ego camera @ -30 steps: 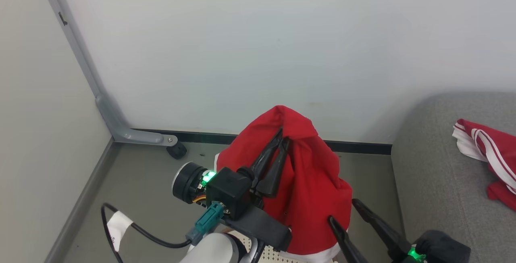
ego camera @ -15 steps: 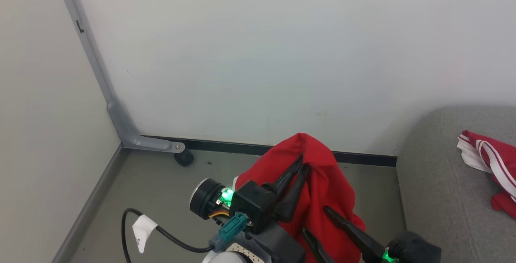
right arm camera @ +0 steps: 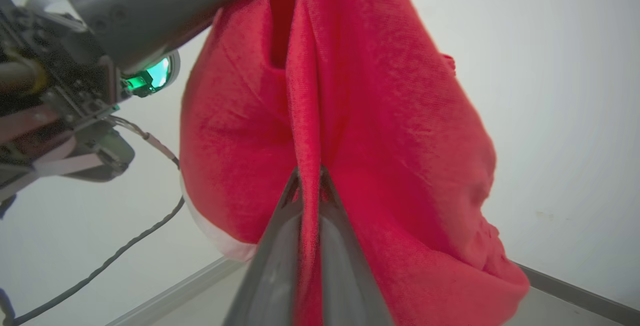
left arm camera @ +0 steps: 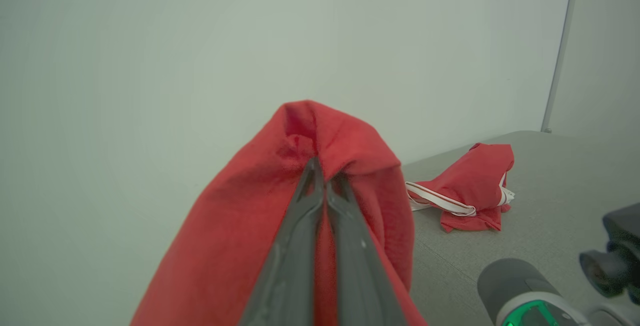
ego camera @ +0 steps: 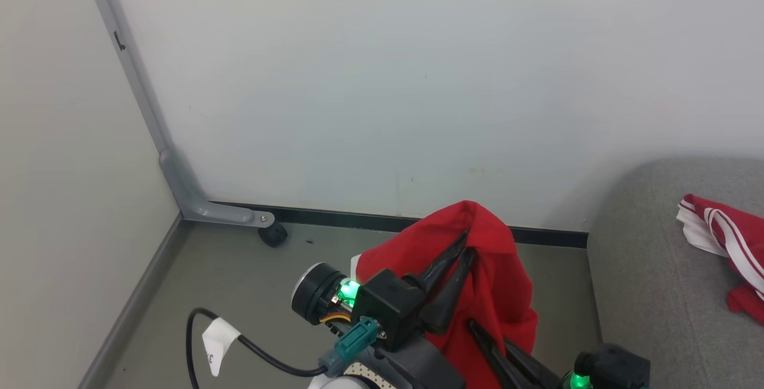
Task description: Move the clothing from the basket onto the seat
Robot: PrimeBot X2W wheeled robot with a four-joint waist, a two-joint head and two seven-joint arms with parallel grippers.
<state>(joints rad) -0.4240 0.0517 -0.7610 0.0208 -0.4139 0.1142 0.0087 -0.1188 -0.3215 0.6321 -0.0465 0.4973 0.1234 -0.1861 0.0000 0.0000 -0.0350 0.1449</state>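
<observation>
Holding one soft bright red fabric garment [ego camera: 495, 284] aloft over the grey floor, short of the large grey-green upholstered seat [ego camera: 644, 293]. Gripped at its peak by the left end effector [ego camera: 467, 244], closed tight on the cloth. Pinched lower down by the right end effector [right arm camera: 310, 176], closed on a hanging fold. Already lying on the seat: a second red garment with white striped trim [ego camera: 725, 237]. Roughly midway, then. Left to do: carry rightward, lay down near the other, release. Cannot tell what remains in the cream-white perforated plastic basket [ego camera: 361, 371].
</observation>
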